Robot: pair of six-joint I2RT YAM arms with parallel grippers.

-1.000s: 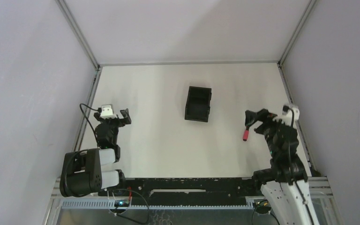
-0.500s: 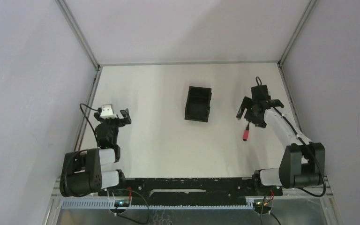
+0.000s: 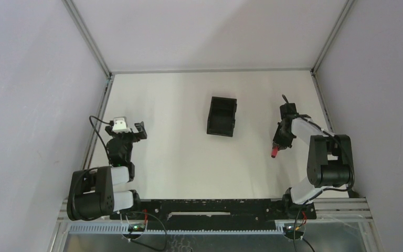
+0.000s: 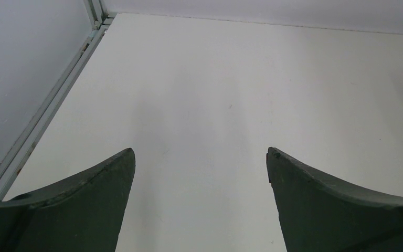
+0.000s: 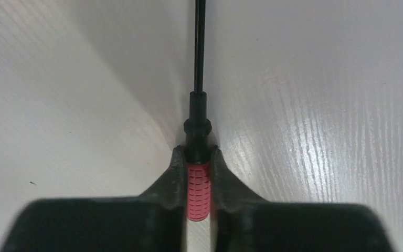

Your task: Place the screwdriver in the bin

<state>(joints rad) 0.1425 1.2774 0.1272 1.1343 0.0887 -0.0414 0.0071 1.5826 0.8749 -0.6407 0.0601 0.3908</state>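
Note:
The screwdriver has a ribbed red handle, a black collar and a thin black shaft. It lies on the white table at the right. My right gripper is down over it, shut on the red handle with both fingers pressed against its sides. The shaft points away from the wrist camera. The bin, a black open-topped box with an inner divider, stands at the table's middle, well left of the screwdriver. My left gripper rests at the left, open with nothing between its fingers.
Grey walls with metal frame rails bound the table on the left, right and back. The right arm's elbow stands just right of the screwdriver. White tabletop lies ahead of the left gripper.
My right arm swung out from its folded pose, came down over the screwdriver and shut its open jaws on the red handle. The left arm, bin and screwdriver stayed put.

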